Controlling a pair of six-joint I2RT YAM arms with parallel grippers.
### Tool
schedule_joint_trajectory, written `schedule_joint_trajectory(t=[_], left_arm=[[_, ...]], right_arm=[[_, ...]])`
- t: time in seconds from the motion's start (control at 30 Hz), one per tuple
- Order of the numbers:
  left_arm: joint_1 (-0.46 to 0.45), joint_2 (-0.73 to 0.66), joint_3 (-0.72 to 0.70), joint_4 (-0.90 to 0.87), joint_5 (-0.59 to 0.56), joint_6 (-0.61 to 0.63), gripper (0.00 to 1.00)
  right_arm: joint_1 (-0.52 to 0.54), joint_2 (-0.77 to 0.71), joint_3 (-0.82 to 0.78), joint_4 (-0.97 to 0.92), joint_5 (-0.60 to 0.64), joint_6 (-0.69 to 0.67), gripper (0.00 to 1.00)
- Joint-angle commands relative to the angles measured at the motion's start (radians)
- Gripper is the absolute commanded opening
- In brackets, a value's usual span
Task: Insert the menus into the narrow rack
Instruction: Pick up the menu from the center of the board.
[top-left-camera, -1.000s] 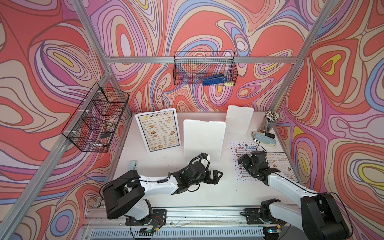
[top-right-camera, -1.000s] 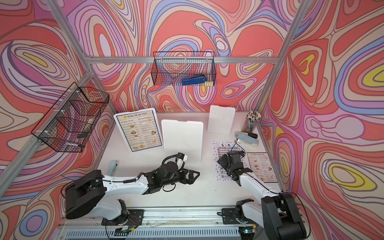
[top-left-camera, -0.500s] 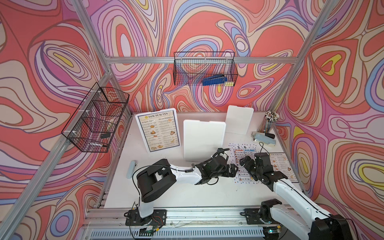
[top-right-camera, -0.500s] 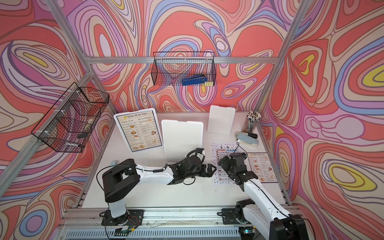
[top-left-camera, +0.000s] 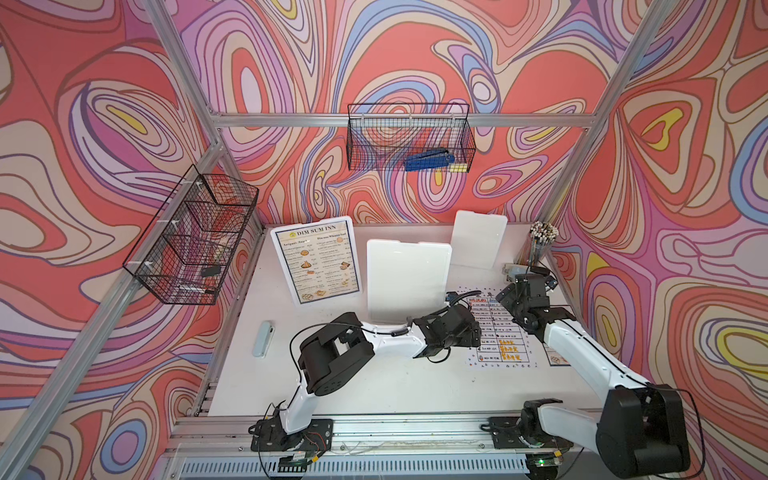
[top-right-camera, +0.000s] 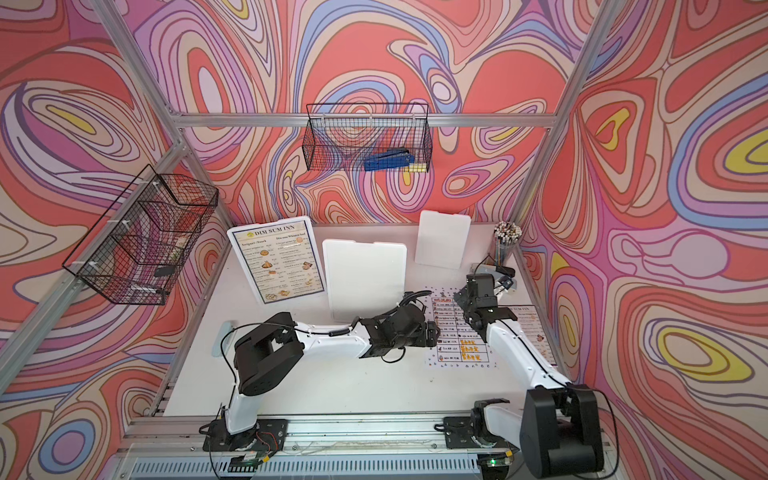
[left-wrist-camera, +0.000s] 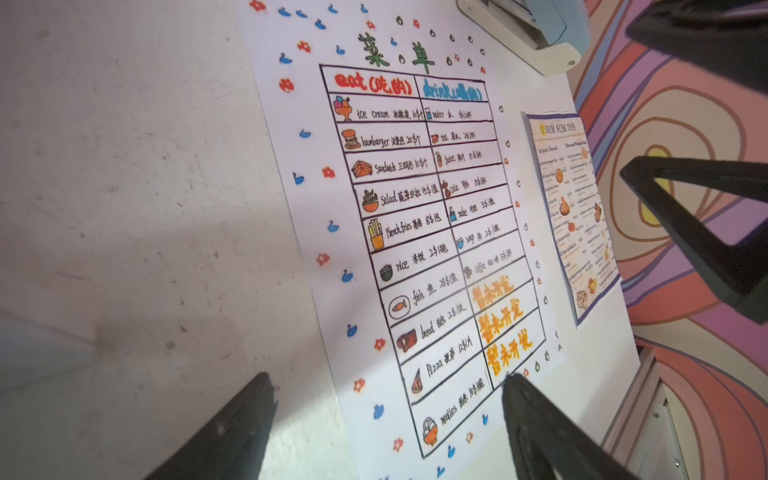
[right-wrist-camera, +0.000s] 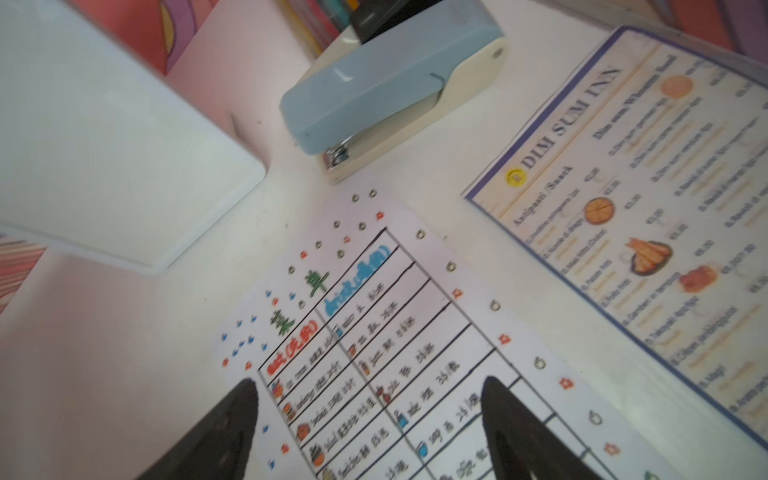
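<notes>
A white menu (top-left-camera: 500, 332) (top-right-camera: 459, 332) with a hand-drawn table and icon border lies flat on the table. My left gripper (left-wrist-camera: 386, 419) (top-left-camera: 473, 328) is open low over the menu's near left corner. One finger is over bare table and one over the sheet. My right gripper (right-wrist-camera: 370, 428) (top-left-camera: 509, 299) is open above the menu's top rows. A small DIM SUM INN menu (right-wrist-camera: 648, 232) (top-right-camera: 528, 320) lies to the right, partly under the right arm. A larger DIM SUM INN menu (top-left-camera: 316, 259) stands at the back left. A tiered black wire rack (top-left-camera: 191, 237) hangs on the left wall.
Two white boards (top-left-camera: 407, 278) (top-left-camera: 478, 239) stand behind the menus. A light-blue stapler (right-wrist-camera: 386, 91) and a cup of pens (top-left-camera: 540, 241) sit at the back right. A wire basket (top-left-camera: 409, 137) holding a blue item hangs on the back wall. A pale-blue bar (top-left-camera: 264, 338) lies at the left.
The left arm has swung right from mid-table to the white menu's left edge. The right gripper has moved farther back over the menu's top. Both sets of jaws have narrowed slightly.
</notes>
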Motion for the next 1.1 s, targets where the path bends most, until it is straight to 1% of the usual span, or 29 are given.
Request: schedule_joint_trajectory(t=[0.0,0.1,0.27,0.47,0.57,0.73,0.87,1.07], left_arm=[[-0.004,0.035,0.053,-0.071,-0.046,-0.006,0.87],[-0.004,0.066,0.089,-0.092,-0.065,-0.001,0.88],[-0.004,0.109,0.177,-0.194,-0.12,0.014,0.88],[-0.004,0.134,0.223,-0.264,-0.183,0.014,0.88],[-0.004,0.168,0.274,-0.298,-0.177,0.017,0.88],[-0.004,0.222,0.343,-0.325,-0.165,0.017,0.88],[-0.004,0.276,0.423,-0.392,-0.161,0.014,0.87],[-0.003,0.338,0.505,-0.436,-0.156,0.008,0.87]], right_arm=[[-0.081,0.039,0.012,0.037,-0.049,-0.059,0.85],[-0.134,0.11,0.033,0.042,-0.104,-0.086,0.85],[-0.197,0.221,0.033,0.105,-0.222,-0.078,0.86],[-0.205,0.33,0.042,0.135,-0.249,-0.079,0.86],[-0.206,0.348,0.042,0.142,-0.252,-0.079,0.85],[-0.205,0.337,0.029,0.153,-0.256,-0.079,0.85],[-0.205,0.34,0.02,0.167,-0.274,-0.08,0.85],[-0.205,0.335,0.008,0.184,-0.296,-0.086,0.84]])
